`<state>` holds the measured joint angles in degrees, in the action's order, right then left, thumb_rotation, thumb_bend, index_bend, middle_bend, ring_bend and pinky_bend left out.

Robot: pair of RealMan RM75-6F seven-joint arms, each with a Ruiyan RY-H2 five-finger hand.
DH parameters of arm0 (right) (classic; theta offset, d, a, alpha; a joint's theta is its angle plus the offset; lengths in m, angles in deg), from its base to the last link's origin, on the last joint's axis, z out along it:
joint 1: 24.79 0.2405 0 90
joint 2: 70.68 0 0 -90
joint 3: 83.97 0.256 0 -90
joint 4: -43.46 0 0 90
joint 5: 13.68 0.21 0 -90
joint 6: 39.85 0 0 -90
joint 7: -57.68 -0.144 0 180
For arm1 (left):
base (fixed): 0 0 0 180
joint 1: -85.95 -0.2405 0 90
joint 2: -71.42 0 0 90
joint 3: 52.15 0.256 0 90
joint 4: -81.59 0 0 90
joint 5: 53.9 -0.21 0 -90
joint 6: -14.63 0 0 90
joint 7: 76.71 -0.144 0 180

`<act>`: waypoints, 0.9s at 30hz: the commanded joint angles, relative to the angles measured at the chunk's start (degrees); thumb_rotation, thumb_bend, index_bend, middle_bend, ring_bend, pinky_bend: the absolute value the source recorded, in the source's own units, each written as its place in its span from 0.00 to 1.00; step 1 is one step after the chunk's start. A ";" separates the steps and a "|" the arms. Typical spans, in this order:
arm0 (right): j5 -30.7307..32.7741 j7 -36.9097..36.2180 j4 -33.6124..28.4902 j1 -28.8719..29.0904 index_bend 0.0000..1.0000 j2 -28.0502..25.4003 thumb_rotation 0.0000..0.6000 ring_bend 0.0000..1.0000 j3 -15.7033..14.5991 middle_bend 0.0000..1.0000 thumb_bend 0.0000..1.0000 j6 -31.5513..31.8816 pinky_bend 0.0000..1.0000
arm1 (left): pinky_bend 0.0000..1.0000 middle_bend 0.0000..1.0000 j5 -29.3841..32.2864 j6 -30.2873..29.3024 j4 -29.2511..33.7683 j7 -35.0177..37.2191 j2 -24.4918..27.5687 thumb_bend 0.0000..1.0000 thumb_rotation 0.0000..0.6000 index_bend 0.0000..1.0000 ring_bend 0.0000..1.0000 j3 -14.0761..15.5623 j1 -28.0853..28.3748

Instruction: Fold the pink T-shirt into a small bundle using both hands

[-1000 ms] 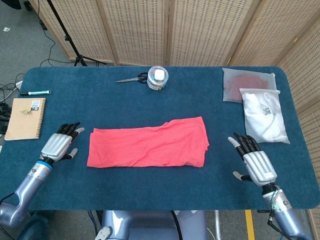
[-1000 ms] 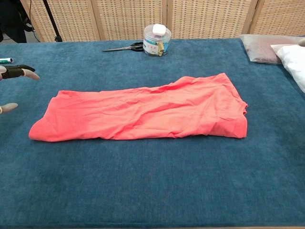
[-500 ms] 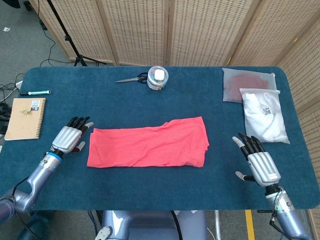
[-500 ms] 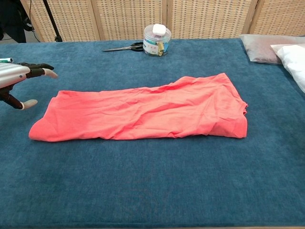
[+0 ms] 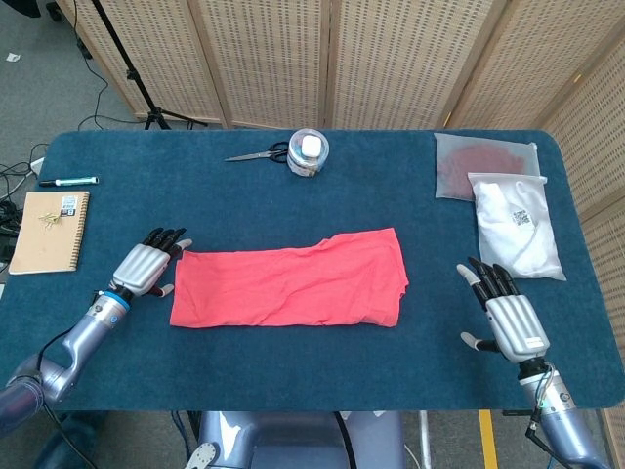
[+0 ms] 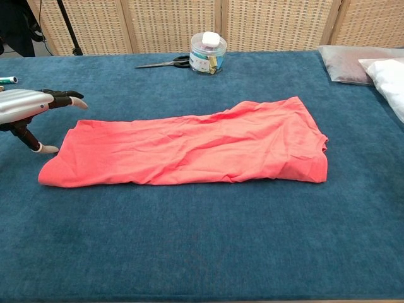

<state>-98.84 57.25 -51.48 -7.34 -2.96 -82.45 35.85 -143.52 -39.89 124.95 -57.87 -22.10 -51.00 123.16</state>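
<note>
The pink T-shirt (image 5: 293,283) (image 6: 189,148) lies flat as a long folded strip in the middle of the blue table. My left hand (image 5: 146,266) (image 6: 28,107) hovers just beyond the strip's left end, fingers spread, holding nothing; its thumb reaches down to the cloth beside the shirt's edge. My right hand (image 5: 508,315) hovers open, palm down, well to the right of the shirt's right end. It does not show in the chest view.
A round clear container (image 5: 309,151) and scissors (image 5: 256,154) lie at the back centre. Two plastic bags (image 5: 508,210) lie at the back right. A notebook (image 5: 49,231) and a marker (image 5: 68,181) lie at the left edge.
My left hand has moved right and forward, up to the shirt's left end. My right hand has drifted slightly to the right.
</note>
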 commanded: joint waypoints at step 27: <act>-1.04 -0.17 -0.87 -0.75 0.00 -0.35 1.00 0.00 0.47 0.00 0.00 -0.48 0.00 | 0.00 0.00 2.42 1.68 0.36 -4.69 -2.18 0.45 1.00 0.55 0.00 -1.09 1.16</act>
<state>-99.87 57.10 -52.34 -8.08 -3.31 -81.98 35.37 -141.21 -37.96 125.46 -62.30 -24.06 -51.96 124.42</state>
